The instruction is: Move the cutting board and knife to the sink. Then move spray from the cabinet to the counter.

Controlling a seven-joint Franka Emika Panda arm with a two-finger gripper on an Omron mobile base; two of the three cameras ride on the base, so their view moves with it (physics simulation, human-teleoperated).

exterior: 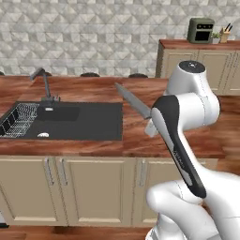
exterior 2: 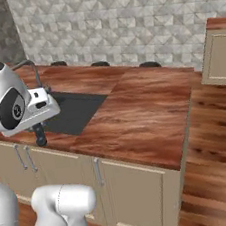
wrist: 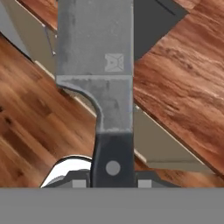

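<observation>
Above counter [exterior: 140, 89], knife [exterior: 133, 102]: grey blade, black handle.

Knife [wrist: 96, 65]: you have one, centre of hand view.
Sink [exterior: 89, 121]: one, left of left base view.
Faucet [exterior: 43, 82]: one, upper left.
Wire rack [exterior: 18, 119]: one, far left.
Cabinet handles [exterior: 62, 171]: you can count three, lower half.
Toaster oven [exterior: 200, 30]: one, upper right.
Utensil holder [exterior: 224, 34]: one, upper right corner.
</observation>
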